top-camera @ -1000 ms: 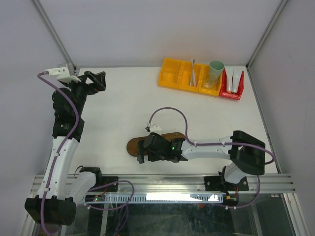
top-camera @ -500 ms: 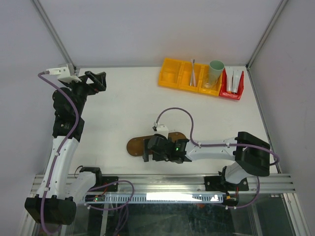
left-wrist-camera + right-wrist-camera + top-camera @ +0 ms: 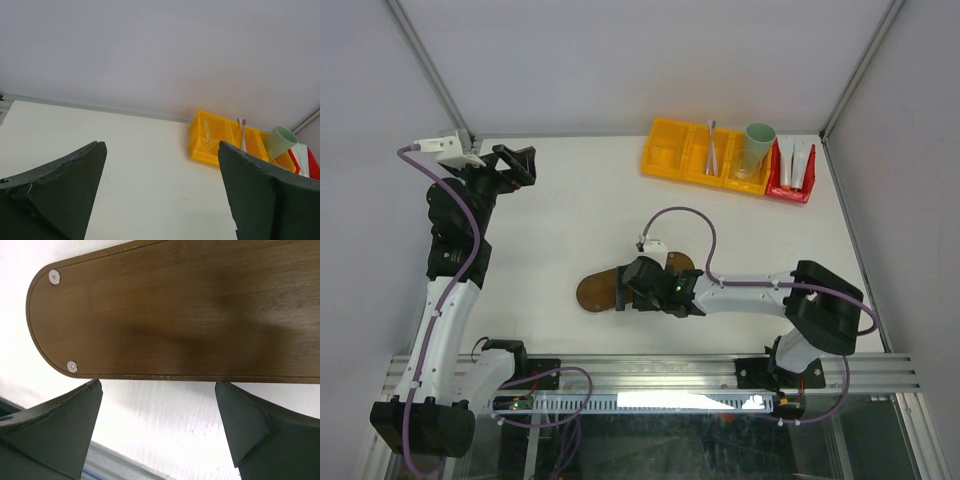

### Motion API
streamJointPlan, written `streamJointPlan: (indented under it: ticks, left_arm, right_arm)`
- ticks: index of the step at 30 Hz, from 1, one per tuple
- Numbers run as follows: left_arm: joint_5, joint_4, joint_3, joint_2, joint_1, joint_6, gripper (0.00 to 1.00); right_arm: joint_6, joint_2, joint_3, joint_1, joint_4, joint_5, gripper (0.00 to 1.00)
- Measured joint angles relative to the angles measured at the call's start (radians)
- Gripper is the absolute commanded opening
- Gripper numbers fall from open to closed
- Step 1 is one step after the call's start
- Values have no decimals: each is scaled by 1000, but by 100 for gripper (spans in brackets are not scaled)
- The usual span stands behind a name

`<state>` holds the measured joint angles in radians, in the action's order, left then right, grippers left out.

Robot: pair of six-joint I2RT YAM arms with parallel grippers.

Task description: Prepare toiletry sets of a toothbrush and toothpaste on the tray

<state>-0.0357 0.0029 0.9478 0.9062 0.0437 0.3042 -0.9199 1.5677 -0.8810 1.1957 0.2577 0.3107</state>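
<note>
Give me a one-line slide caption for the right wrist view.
Open right claw poised beside the long edge of the wooden tray, nothing between its fingers.

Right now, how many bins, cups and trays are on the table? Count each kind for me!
bins: 2, the yellow bin and the red bin
mint-green cup: 1
wooden tray: 1
total: 4

One wooden tray (image 3: 595, 292), one yellow bin (image 3: 667, 158), one red bin (image 3: 790, 191), one green cup (image 3: 756, 148), two white tubes (image 3: 786, 160).
</note>
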Motion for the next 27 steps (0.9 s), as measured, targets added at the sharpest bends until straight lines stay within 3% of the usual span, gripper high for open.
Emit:
streamJointPlan:
  ticks: [9, 18, 27]
  left_arm:
    - [0, -6, 6, 0, 0, 0, 99]
    - [1, -6, 7, 0, 0, 0, 99]
    - [4, -6, 7, -1, 0, 0, 99]
  right_arm:
    - [54, 158, -145, -12, -8, 6, 100]
    - [77, 164, -163, 1, -14, -19, 100]
    - [82, 171, -173, 100, -42, -93, 100]
